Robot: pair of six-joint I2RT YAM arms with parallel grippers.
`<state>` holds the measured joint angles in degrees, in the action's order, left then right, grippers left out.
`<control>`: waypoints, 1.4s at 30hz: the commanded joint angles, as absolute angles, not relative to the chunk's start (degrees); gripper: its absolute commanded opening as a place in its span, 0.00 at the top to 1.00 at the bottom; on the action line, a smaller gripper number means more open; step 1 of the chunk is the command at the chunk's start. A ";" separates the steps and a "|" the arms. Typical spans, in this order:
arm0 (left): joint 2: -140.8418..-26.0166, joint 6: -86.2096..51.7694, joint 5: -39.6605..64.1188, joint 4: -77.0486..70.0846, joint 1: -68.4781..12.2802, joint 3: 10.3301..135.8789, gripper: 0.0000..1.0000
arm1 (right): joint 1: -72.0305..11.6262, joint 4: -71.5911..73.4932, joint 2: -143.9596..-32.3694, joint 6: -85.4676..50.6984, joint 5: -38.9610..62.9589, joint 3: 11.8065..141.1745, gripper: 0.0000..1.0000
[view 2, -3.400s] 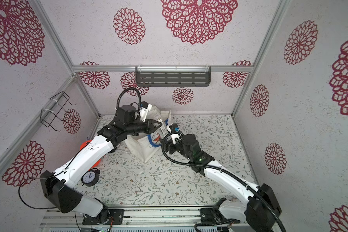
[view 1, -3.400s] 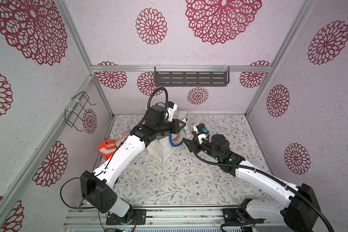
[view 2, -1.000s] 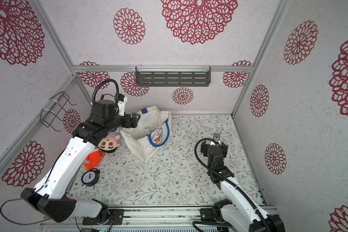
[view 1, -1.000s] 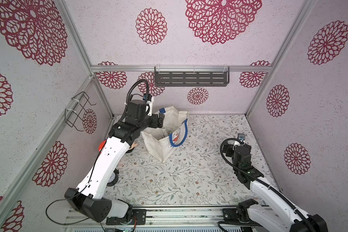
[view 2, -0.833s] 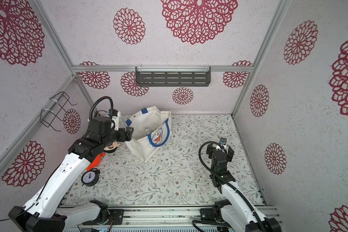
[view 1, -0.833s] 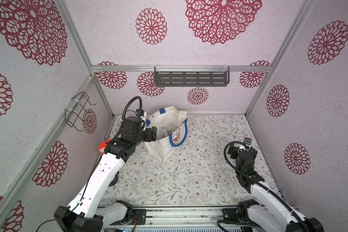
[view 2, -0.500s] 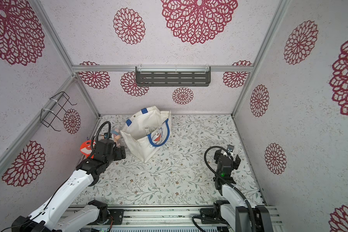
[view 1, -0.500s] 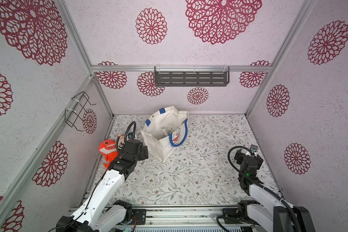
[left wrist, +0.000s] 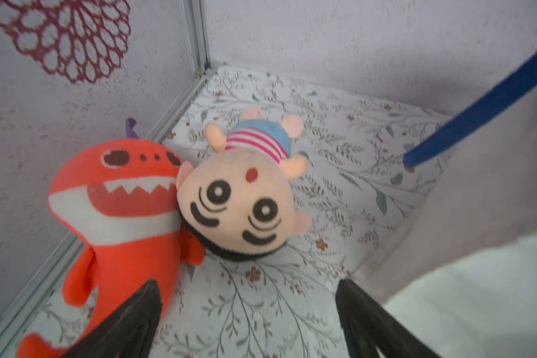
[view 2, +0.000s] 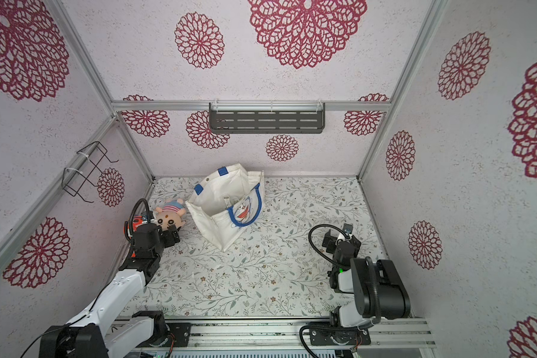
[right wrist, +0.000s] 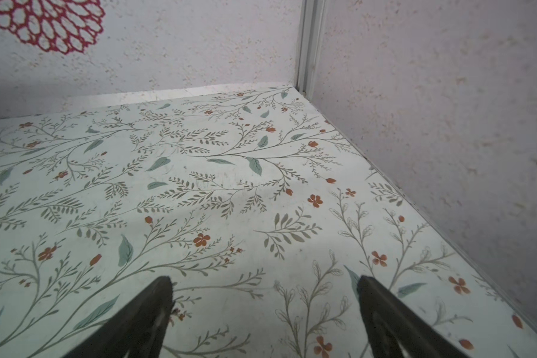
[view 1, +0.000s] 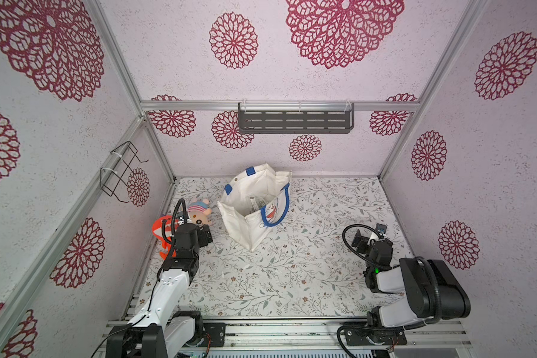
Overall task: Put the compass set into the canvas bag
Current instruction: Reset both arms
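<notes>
Top views both show the floral counter (view 1: 292, 279) with the canvas bag (view 1: 245, 226) standing near its back wall. The left arm (view 1: 171, 288) reaches forward low along the wall on the bag's left. Its tool (left wrist: 248, 288) is just short of the bag's side, jaws spread wide and holding nothing. The right arm (view 1: 416, 285) is folded back on itself, well apart from the bag on its right. That tool (right wrist: 264, 282) hangs over bare counter, jaws wide apart and empty.

The bag is cream-white and boxy with blue handles. It stands upright, mouth open upward, with one lower corner aimed at the front rail. The blue cat print (view 2: 242, 214) faces the right arm's side. An orange shark plush (left wrist: 115, 210) and a round-faced doll plush (left wrist: 239, 198) lie touching each other on the bag's left. The compass set (view 1: 256, 201) lies inside the bag as a pale flat pack, too small to tell which way it points.
</notes>
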<state>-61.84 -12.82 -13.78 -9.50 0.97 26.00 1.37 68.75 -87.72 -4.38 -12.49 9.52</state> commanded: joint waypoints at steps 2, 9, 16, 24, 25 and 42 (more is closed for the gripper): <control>-68.53 -5.21 -6.41 -31.98 2.70 21.45 0.08 | 1.64 74.67 -87.45 -4.49 -10.12 10.94 0.01; -76.60 -3.63 -5.27 -43.21 3.34 20.87 0.08 | 0.17 71.02 -87.51 -3.96 -13.73 12.87 0.01; -88.04 -2.49 -4.14 -55.61 5.08 20.87 0.04 | -0.44 70.25 -87.67 -3.62 -15.07 13.41 0.01; -88.97 -7.38 -0.64 -49.52 9.54 24.54 0.02 | -1.58 69.42 -87.88 -2.92 -17.31 14.06 0.01; -88.87 -7.38 -0.78 -49.19 9.50 24.62 0.02 | -1.66 69.40 -87.81 -2.82 -17.34 14.01 0.01; -88.81 -7.38 -1.41 -49.64 9.28 24.30 0.02 | -1.85 69.61 -87.85 -2.59 -17.40 13.89 0.01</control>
<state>-88.82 -7.77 -1.96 -48.62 9.41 24.16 -1.56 68.23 -87.96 -3.51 -16.49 12.75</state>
